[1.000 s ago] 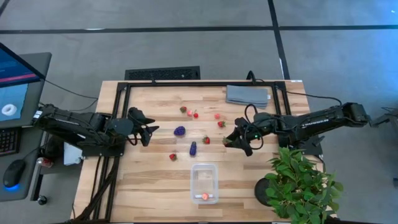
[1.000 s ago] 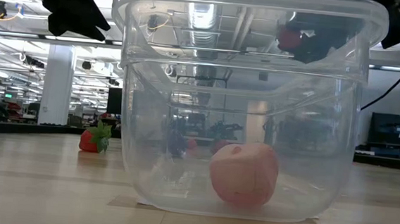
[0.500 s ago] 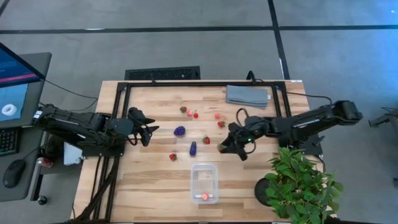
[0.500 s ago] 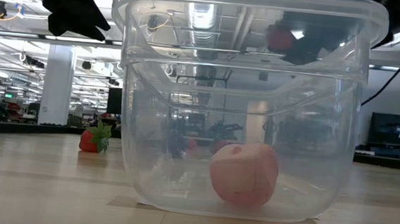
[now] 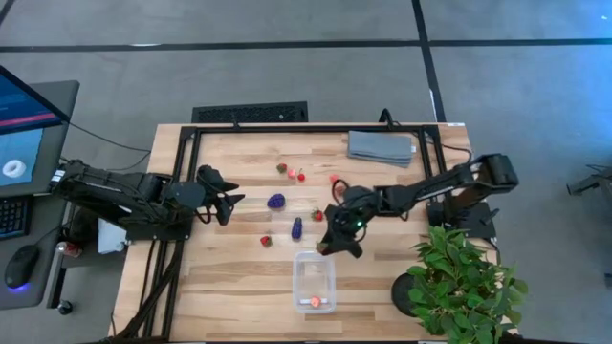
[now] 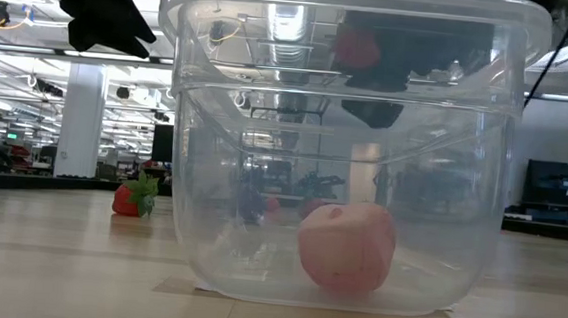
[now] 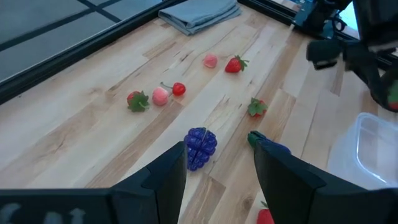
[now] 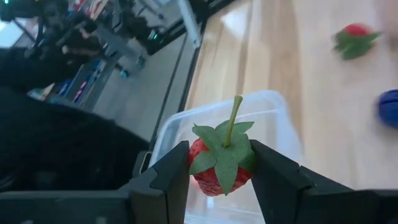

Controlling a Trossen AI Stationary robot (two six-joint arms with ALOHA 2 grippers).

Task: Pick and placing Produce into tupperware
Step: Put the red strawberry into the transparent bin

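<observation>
The clear tupperware (image 5: 315,282) stands near the table's front edge, with one pink fruit (image 6: 346,246) on its bottom. My right gripper (image 5: 328,247) is shut on a red strawberry (image 8: 214,180) just over the tupperware's far end (image 8: 249,118). Loose produce lies on the table: a round purple piece (image 5: 276,201), a long purple piece (image 5: 296,227), strawberries (image 5: 266,241) (image 5: 316,215) and small pink and red pieces (image 5: 292,173). My left gripper (image 5: 232,203) waits open above the table's left part with nothing between its fingers (image 7: 161,180). My right gripper pinches the strawberry's red body (image 8: 200,177) between its two fingers, one on each side. The green cap and stem (image 8: 231,134) stick out toward the wrist camera. The fingers slant down from the table's right side. The strawberry is lifted clear, above the tupperware's far rim.
A folded grey cloth (image 5: 381,146) lies at the far right. A green potted plant (image 5: 459,277) stands at the near right corner, close to the right arm. A black frame rail (image 5: 287,127) runs along the far edge.
My right gripper has carried the strawberry toward the table's left and near edges, sinking a little, from beside the plant to the tupperware's far end. It has tipped further down and has stayed shut on the fruit.
</observation>
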